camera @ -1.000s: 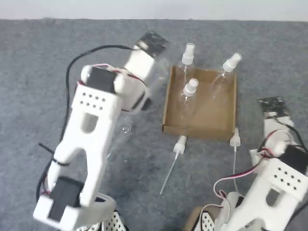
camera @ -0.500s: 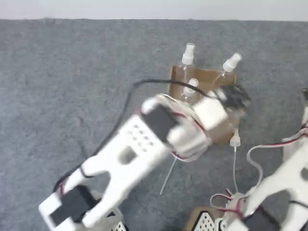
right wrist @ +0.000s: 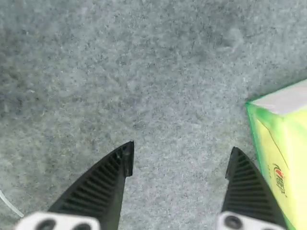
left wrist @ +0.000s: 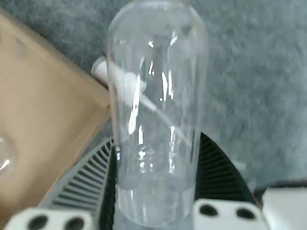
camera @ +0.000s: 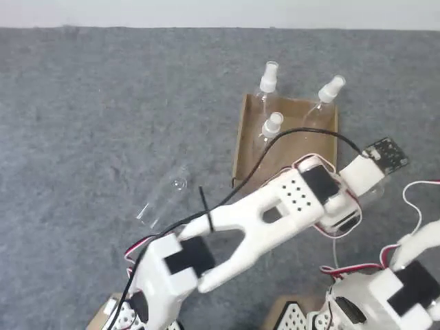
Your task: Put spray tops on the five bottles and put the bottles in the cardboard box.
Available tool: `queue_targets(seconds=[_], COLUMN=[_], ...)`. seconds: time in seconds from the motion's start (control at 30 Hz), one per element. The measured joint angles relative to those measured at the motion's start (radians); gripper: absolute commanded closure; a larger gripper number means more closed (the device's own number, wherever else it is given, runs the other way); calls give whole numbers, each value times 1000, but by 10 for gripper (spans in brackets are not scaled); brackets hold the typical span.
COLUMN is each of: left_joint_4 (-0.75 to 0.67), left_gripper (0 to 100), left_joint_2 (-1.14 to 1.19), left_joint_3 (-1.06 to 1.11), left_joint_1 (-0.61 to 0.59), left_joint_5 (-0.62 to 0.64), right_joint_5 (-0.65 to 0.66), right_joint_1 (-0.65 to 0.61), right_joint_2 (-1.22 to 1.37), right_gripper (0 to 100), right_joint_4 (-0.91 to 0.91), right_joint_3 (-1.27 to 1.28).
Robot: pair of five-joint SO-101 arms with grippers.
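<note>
My left gripper (left wrist: 156, 143) is shut on a clear, topless bottle (left wrist: 153, 96), holding it by its lower part. In the high view this gripper (camera: 362, 194) hangs just off the right side of the cardboard box (camera: 302, 161). A white spray top (left wrist: 104, 72) with its tube lies on the carpet behind the bottle, beside the box corner (left wrist: 43, 110). Three bottles with spray tops (camera: 273, 124) lie in the box. Another topless bottle (camera: 165, 194) lies on the carpet left of the box. My right gripper (right wrist: 181, 149) is open over bare carpet.
A green and yellow carton (right wrist: 280, 139) sits close beside one finger of my right gripper. The left arm (camera: 261, 213) stretches diagonally across the table in front of the box. The right arm's base (camera: 395, 295) stands at the near right corner. Grey carpet covers the table.
The left arm has swung from the left of the box across to its right side, carrying the clear bottle. The right arm has pulled back toward the near right corner.
</note>
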Motion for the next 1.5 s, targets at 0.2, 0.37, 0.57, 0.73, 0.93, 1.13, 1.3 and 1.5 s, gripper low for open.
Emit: queue_targets(seconds=[0.2,0.37,0.57,0.73,0.93,1.13,1.3,1.5], left_joint_4=[-18,32,147,183,242,419,451,456], left_gripper=[829,754,739,742,743,763,773,775], left_joint_2=[180,269,330,361,362,319,241,51], left_joint_3=[-180,-307,-453,-516,-591,-764,-852,-760], left_joint_1=[0,0,0,0,-17,-26,-129,-252], left_joint_5=[115,129,129,129,104,5,-77,-121], right_joint_5=[0,0,0,0,0,-6,-64,-120], right_joint_1=[5,5,5,5,5,5,5,2], right_joint_2=[11,11,11,11,11,11,11,-29], right_gripper=[743,743,743,743,745,744,742,742], right_joint_4=[-15,-21,-21,-21,-21,-6,0,0], right_joint_3=[-3,-3,-3,-3,-3,-3,23,140])
